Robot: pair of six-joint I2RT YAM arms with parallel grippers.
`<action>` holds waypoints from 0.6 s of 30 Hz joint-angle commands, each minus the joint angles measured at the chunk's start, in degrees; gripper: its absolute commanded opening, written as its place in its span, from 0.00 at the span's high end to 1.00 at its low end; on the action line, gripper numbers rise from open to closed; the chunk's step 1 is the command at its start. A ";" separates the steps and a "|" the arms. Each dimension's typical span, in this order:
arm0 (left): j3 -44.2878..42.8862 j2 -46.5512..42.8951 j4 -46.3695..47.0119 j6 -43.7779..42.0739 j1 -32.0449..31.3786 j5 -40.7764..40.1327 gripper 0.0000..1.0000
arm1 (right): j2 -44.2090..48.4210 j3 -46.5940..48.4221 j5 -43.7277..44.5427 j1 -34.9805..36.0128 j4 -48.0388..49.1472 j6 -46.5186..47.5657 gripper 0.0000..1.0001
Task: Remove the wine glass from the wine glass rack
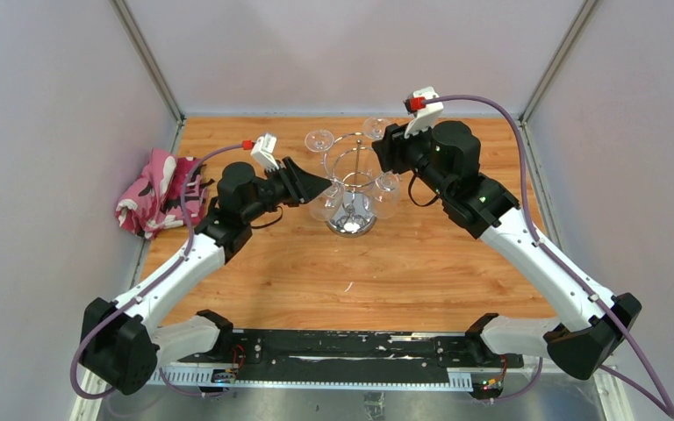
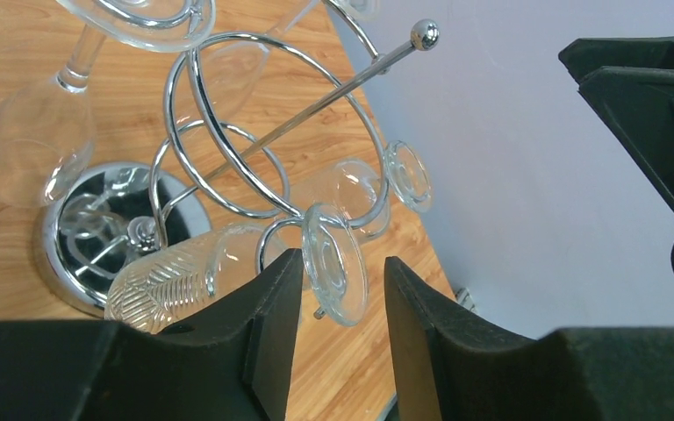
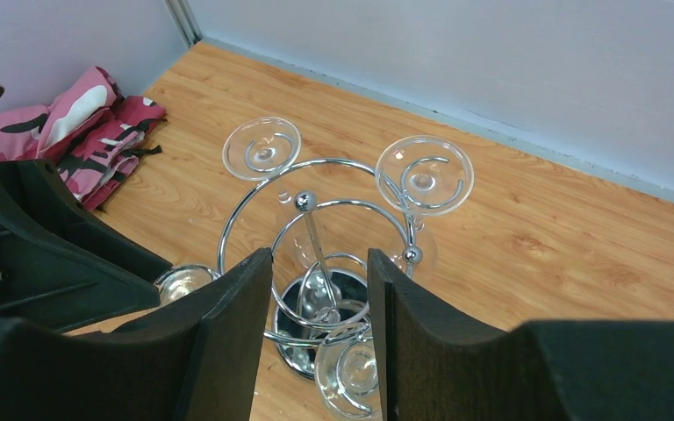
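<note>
The chrome wine glass rack point(image 1: 352, 224) stands mid-table, with several clear wine glasses hanging upside down from its hooks. My left gripper point(image 1: 323, 186) is open at the rack's left side. In the left wrist view its fingers point(image 2: 340, 266) straddle the round foot of one wine glass point(image 2: 335, 263), whose ribbed bowl point(image 2: 167, 281) hangs below; the rack's pole point(image 2: 316, 105) runs behind. My right gripper point(image 1: 388, 147) is open and empty above the rack's right side. In the right wrist view point(image 3: 318, 259) it looks down on the pole's ball point(image 3: 304, 202) and another glass foot point(image 3: 351, 368).
A pink camouflage cloth point(image 1: 154, 191) lies at the table's left edge and also shows in the right wrist view point(image 3: 79, 132). Grey walls close in the wooden table point(image 1: 421, 263) at back and sides. The two grippers face each other across the rack.
</note>
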State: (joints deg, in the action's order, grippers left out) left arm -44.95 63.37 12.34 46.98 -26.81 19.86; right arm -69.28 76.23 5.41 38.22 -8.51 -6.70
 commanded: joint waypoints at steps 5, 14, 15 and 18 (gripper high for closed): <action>1.17 1.91 2.95 0.97 -0.88 3.45 0.59 | -0.01 -0.83 -0.81 -0.61 1.68 -0.68 0.51; 3.27 2.68 2.96 0.75 -0.88 4.73 0.65 | 0.98 -1.58 -0.36 -0.61 2.13 -0.93 0.52; 3.29 2.58 2.95 0.60 -0.88 4.82 0.66 | 1.03 -1.60 -0.31 -0.60 2.18 -0.89 0.52; 2.86 2.34 2.65 0.55 -0.88 5.28 0.67 | 1.12 -1.76 -0.31 -0.61 2.50 -0.97 0.52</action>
State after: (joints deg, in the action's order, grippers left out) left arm -42.94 65.41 15.70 47.64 -26.83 22.09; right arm -69.25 75.55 5.10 38.22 -7.94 -6.74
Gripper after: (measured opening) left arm 0.337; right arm 0.484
